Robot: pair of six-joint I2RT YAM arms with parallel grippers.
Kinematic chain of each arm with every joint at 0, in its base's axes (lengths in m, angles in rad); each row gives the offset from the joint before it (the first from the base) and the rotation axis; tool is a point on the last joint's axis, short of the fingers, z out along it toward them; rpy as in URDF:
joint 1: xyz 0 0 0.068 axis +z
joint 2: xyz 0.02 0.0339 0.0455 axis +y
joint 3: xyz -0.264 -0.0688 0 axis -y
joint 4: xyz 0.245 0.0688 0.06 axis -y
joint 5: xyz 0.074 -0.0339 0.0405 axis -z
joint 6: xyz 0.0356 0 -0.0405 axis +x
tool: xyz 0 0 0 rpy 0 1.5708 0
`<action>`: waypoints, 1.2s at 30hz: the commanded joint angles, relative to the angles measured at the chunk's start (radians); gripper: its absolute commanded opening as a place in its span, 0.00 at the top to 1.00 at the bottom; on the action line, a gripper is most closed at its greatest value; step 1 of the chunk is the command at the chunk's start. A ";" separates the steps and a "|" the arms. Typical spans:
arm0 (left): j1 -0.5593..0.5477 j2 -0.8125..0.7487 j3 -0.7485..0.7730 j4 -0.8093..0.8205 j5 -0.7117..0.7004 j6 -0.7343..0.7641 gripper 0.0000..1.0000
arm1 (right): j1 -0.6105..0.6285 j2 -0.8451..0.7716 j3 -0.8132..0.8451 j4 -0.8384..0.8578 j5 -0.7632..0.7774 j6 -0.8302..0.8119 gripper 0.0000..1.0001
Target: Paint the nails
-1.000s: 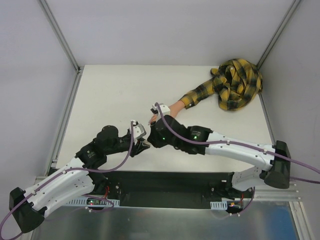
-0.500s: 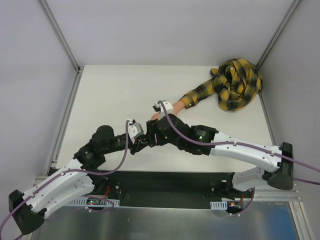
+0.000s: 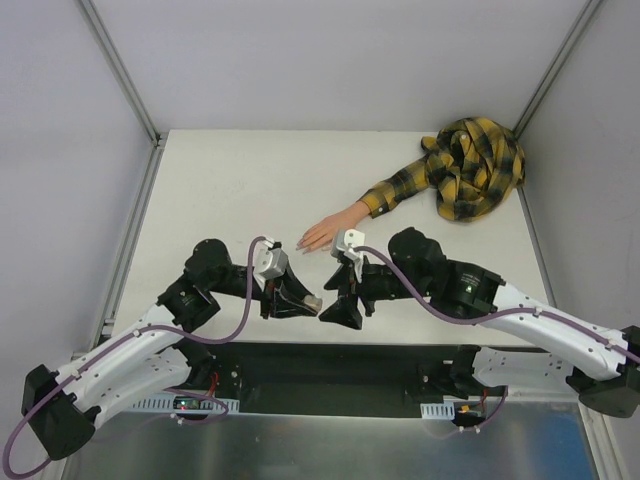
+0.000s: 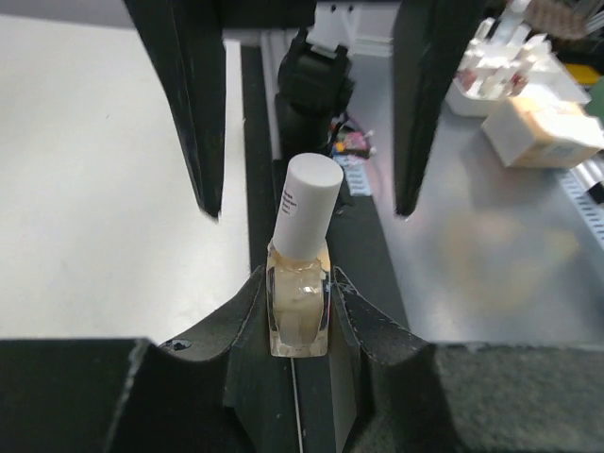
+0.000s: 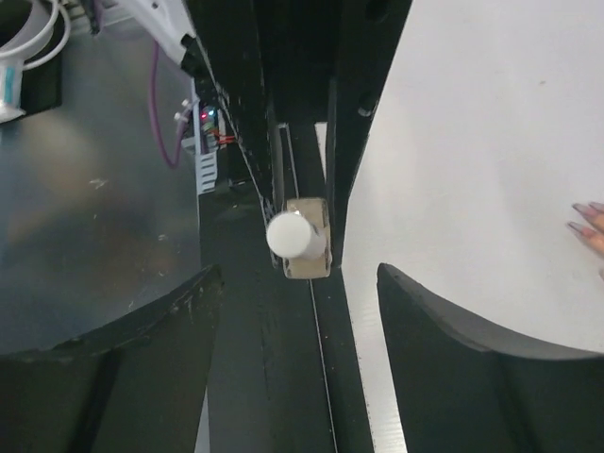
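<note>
Left hand (image 3: pixel 298 298) clamped on polish bottle (image 4: pixel 299 321), white cap (image 4: pixel 309 203) pointing at right hand (image 5: pixel 297 283), jaws apart. Step judged: uncapping. Centre jaws round cap, close squarely, twist without tilting bottle. Nails (image 3: pixel 301 243): tiny, pale lilac-pink, tipping peach mannequin hand (image 3: pixel 326 232) flat on bench (image 3: pixel 230 180), beyond 2 hands; plaid sleeve (image 3: pixel 400 186) far right.

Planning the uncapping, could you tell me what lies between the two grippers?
The white cap of the bottle in the left gripper, shown in the left wrist view.
</note>
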 commanded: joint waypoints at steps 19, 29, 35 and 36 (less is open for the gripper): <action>0.029 0.059 0.004 0.283 0.265 -0.196 1.00 | -0.057 0.017 -0.022 0.243 -0.326 -0.075 0.55; 0.029 0.065 0.006 0.283 0.272 -0.197 1.00 | -0.056 0.020 -0.003 0.258 -0.346 -0.052 0.62; 0.029 0.070 0.006 0.283 0.271 -0.199 1.00 | -0.056 0.024 -0.008 0.260 -0.348 -0.046 0.66; 0.029 0.066 0.006 0.282 0.268 -0.197 1.00 | -0.057 0.026 -0.008 0.261 -0.349 -0.046 0.67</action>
